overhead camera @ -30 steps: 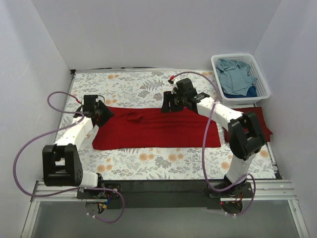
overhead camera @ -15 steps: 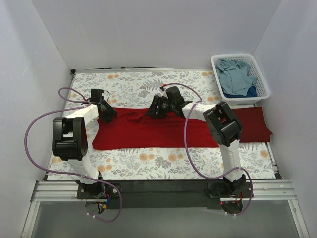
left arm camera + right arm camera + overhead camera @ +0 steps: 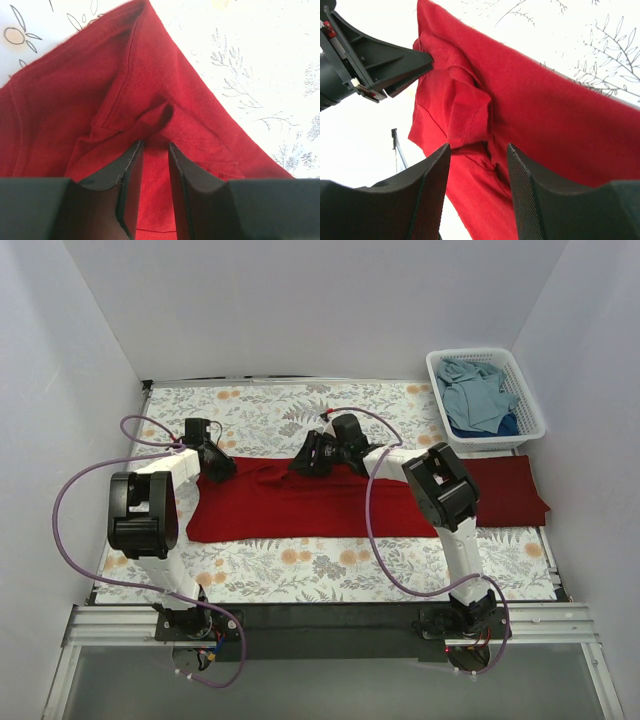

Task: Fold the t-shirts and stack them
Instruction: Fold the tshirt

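Left gripper (image 3: 155, 145): it is low at the far-left corner of the shirt. Its jaws stand narrow, with a raised ridge of red cloth right at their tips. I cannot tell whether they already pinch this ridge.
Bright red soft cotton t-shirt (image 3: 320, 505): it lies flat on the flower-printed table cover (image 3: 300, 565) as a long folded band in the middle of the table.
Long axis of the shirt: it runs from left to right, across in front of both arm bases. The far long edge is the edge both tools reach.
Right gripper (image 3: 477, 147): it is at the same far edge, near the middle of the band, a little left of the centre. Its jaws are spread apart over a small bunched sleeve fold and grasp nothing.
Nearer arm: the left arm is nearer to the left end and the right arm to the middle. The right end of the band has no tool near it.
Coming move, as I judge: the far edge lies straight under both tools, so a fold would bring it toward the bases, across the short axis.
Darker maroon folded t-shirt (image 3: 510, 490): it lies flat just beside the right end of the red band.
White plastic lattice basket (image 3: 437, 375): it stands at the far-right corner and holds the dusty blue crumpled t-shirts (image 3: 475, 390).
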You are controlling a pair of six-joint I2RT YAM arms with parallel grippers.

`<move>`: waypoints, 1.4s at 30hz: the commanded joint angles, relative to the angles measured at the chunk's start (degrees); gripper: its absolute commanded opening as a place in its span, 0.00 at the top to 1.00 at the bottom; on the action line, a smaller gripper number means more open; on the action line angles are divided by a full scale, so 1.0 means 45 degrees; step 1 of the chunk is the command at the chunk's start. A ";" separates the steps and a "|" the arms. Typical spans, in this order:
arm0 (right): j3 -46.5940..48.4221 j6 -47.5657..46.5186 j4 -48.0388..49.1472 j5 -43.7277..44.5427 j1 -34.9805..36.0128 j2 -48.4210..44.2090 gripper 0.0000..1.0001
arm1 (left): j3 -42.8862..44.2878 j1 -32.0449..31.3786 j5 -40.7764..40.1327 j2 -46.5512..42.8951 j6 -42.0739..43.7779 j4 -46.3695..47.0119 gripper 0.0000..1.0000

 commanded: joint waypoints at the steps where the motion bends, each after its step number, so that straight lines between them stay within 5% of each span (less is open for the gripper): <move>1: 0.0575 0.0276 0.0599 -0.0207 0.0112 0.0315 0.45 | 0.0270 -0.0105 0.0244 -0.0054 0.0046 0.0376 0.75; 8: 0.0828 0.0510 0.0677 -0.0168 0.0171 0.0823 0.47 | -0.0043 -0.0125 0.0068 0.0103 0.0086 0.0532 0.77; 14: 0.1121 0.0647 0.0697 -0.0246 0.0269 0.1058 0.52 | 0.0132 -0.0125 0.0068 -0.0171 0.0281 0.0513 1.00; 42: 0.0341 0.2736 0.1810 0.0183 0.0581 0.0316 0.51 | 0.0601 -0.0125 0.0049 -0.0757 0.0535 0.0181 1.00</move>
